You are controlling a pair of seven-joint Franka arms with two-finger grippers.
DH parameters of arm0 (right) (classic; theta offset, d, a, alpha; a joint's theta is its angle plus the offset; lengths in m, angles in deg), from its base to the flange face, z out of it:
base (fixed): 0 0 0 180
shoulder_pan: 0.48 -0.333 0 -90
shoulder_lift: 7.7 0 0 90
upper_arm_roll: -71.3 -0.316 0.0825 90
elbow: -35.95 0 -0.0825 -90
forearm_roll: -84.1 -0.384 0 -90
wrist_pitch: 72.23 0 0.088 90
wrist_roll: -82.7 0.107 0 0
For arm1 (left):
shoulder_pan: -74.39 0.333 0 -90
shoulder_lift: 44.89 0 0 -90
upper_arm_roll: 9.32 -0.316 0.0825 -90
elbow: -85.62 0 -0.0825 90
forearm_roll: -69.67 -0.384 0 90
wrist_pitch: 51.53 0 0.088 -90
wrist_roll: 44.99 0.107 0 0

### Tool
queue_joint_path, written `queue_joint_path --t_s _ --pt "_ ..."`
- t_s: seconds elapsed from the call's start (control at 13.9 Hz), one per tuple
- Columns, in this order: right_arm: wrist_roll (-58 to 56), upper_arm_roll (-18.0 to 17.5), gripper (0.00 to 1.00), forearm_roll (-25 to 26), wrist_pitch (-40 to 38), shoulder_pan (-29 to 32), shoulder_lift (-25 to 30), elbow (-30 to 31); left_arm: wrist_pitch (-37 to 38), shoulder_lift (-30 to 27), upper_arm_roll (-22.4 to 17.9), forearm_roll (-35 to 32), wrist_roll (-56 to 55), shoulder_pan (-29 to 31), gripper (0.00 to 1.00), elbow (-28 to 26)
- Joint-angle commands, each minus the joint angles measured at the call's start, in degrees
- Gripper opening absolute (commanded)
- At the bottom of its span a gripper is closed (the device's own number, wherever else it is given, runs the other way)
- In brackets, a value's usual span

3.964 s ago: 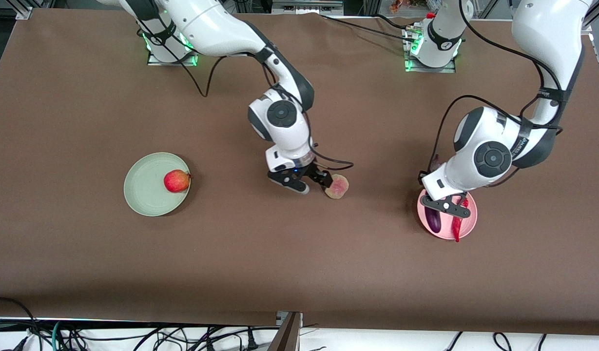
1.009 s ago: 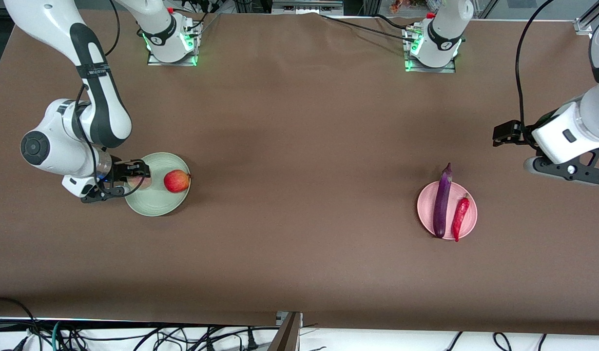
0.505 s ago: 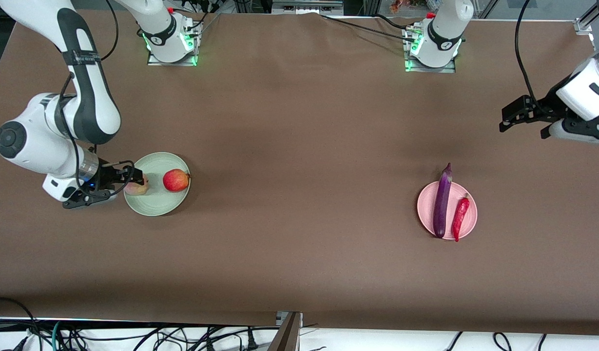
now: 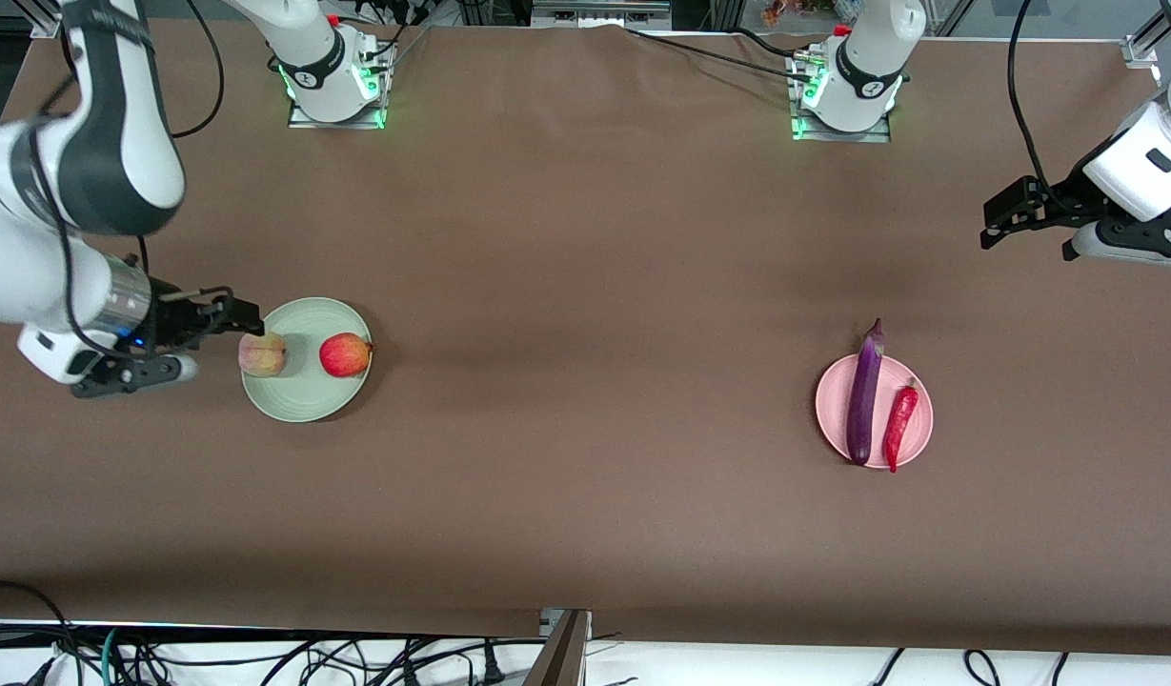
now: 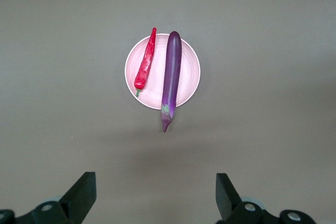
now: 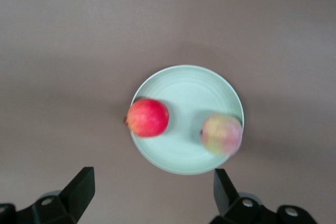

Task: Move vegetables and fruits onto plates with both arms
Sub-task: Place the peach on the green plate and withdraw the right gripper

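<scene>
My right gripper (image 4: 199,335) hangs with its fingers spread wide and nothing between them, above the brown table (image 4: 585,381) just beside the small round pale mint green plate (image 4: 304,395), at the right arm's end of the table. On that plate lie both fruits: the dull pink-and-yellowish peach (image 4: 262,354) sits at the rim closest to my right gripper, and the round shiny red fruit with a small crown (image 4: 345,354) rests at the rim toward the table's middle, the two apart with bare plate between them (in my right wrist view the plate (image 6: 184,150) shows whole, with the red fruit (image 6: 148,117) and the peach (image 6: 222,134) at its two edges, and my two dark fingertips (image 6: 81,184) are clear of everything). My left gripper (image 4: 1033,224) is also released and empty, raised over bare table at the left arm's end, well apart from the small round pale pink plate (image 4: 918,438). That plate carries both vegetables side by side: the long slim glossy purple eggplant (image 4: 865,393), whose stem end overhangs the rim toward the robot bases, and the shorter curved bright red chili pepper (image 4: 899,426) just beside it. From my left wrist view the pink plate (image 5: 189,72), eggplant (image 5: 171,77) and chili (image 5: 145,61) sit well away from my open fingers (image 5: 84,192).
</scene>
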Motion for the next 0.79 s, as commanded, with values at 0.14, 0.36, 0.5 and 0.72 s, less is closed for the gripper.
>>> queue_joint_path --t_s 0.14,0.36,0.5,0.72 --pt "9.9 -0.6 1.00 4.4 -11.3 -1.2 13.0 1.5 1.7 -0.3 0.2 -1.1 0.3 -1.0 1.00 1.3" --pt "9.8 -0.6 1.00 5.6 -13.6 -1.1 15.7 1.5 1.7 -0.3 0.5 -1.1 0.2 -1.0 1.00 1.8" --pt "9.9 -0.6 1.00 6.2 -13.9 -1.1 15.8 1.4 1.6 -0.1 0.5 -1.1 0.4 -1.0 1.00 1.9" --pt "9.2 -0.3 1.00 5.9 -13.8 -0.9 14.7 0.0 1.9 -0.3 0.6 -0.9 0.3 -1.1 1.00 2.1"
